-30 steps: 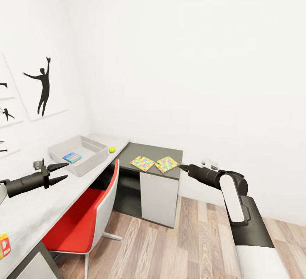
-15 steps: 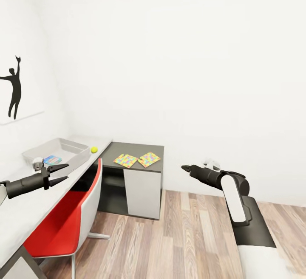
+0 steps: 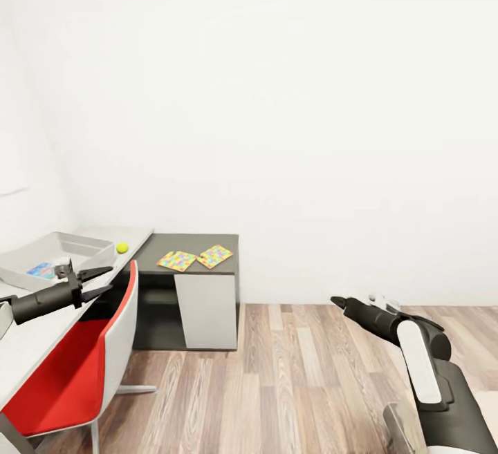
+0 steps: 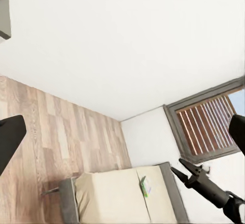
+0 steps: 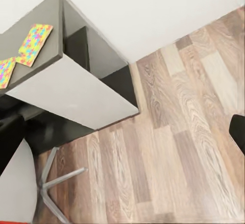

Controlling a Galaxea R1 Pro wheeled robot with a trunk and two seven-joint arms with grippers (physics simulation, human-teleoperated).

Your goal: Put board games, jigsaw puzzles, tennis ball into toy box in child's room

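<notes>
White walls and wood-plank flooring (image 3: 304, 378) enclose the scene, with the long white-topped table (image 3: 41, 333) running along one wall and joining a lower dark grey side unit (image 3: 190, 245). On the white top sits the shallow light grey toy box (image 3: 69, 243) with sloping walls; a thin blue board game (image 3: 40, 270) already lies flat inside it. The small yellow-green tennis ball (image 3: 122, 248) rests on the table just beside the box, apart from its wall. Two thin multicoloured jigsaw puzzles (image 3: 195, 258) lie flat and side by side on the grey unit, nearly touching at one corner. A red-seated chair (image 3: 76, 371) stands tucked against the table. The left gripper (image 3: 97, 282) hangs above the tabletop near the box with its jaws apart and nothing between them. The right gripper (image 3: 337, 300) is held low over open floor, well away from any toy, probably a carrying posture for travel; whether its jaws are parted cannot be told. In the left wrist view, a beige bed (image 4: 120, 196) carries a white-green board game (image 4: 146, 186).
</notes>
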